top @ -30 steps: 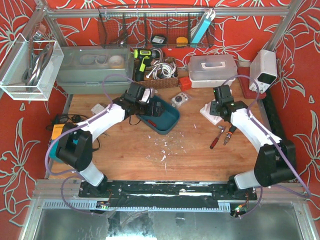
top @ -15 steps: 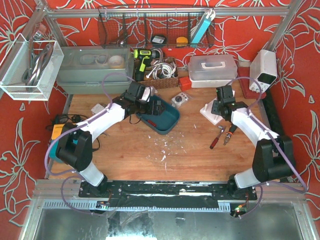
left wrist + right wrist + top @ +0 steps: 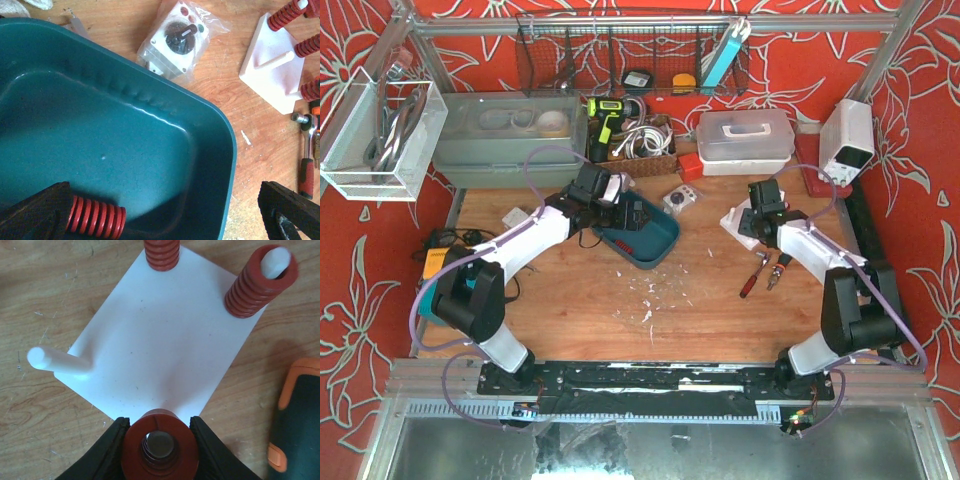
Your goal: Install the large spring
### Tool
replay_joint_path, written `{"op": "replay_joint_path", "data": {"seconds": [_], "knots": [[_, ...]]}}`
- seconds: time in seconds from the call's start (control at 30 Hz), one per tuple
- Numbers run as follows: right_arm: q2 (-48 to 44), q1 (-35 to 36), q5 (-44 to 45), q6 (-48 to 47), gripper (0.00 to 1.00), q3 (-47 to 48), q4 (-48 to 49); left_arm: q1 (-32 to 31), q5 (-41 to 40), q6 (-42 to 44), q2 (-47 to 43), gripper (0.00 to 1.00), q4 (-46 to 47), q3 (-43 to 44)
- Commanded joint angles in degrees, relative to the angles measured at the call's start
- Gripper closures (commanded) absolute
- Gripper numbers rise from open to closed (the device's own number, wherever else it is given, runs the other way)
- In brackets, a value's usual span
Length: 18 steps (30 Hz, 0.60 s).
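My right gripper (image 3: 160,447) is shut on a large red spring (image 3: 160,437) that stands on end at the near corner of the white peg plate (image 3: 160,335). A white peg end shows down the spring's bore. Two more red springs (image 3: 260,282) (image 3: 161,252) sit on pegs at the far side, and one bare peg (image 3: 50,360) sticks out at the left. In the top view the right gripper (image 3: 757,215) is over the plate (image 3: 735,228). My left gripper (image 3: 162,215) hangs open over the teal bin (image 3: 150,150), with a red spring (image 3: 95,220) lying beside its left finger.
An orange-and-black tool handle (image 3: 295,415) lies right of the plate, and a red-handled ratchet (image 3: 752,278) lies near it. A bagged knob part (image 3: 681,199) sits between bin and plate. A white lidded box (image 3: 745,140) and a grey tub (image 3: 510,135) line the back edge.
The right arm's forearm and wrist have shifted slightly toward the left while holding the spring over the plate. The left arm nudged slightly over the bin, then held still.
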Motion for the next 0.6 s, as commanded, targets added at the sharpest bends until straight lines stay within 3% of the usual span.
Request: {"op": "replay_joint_path", "data": {"seconds": [0.0, 0.23, 0.37, 0.57], "knots": [[2.77, -0.31, -1.91, 0.55, 0.98, -0.91, 4.04, 0.08, 0.38, -0.60, 1.05, 0.00, -0.33, -0.46], [5.33, -0.32, -3.33, 0.96, 0.61, -0.06, 2.76, 0.15, -10.11, -1.30, 1.49, 0.00, -4.01, 2.06], [4.23, -0.35, -3.12, -0.55, 0.47, 2.37, -1.59, 0.23, -15.88, -2.11, 1.64, 0.00, -6.10, 3.13], [-2.03, -0.31, -8.90, 5.68, 0.31, 8.36, -20.92, 0.51, -24.68, -9.89, -0.15, 0.00, -9.44, 3.12]]}}
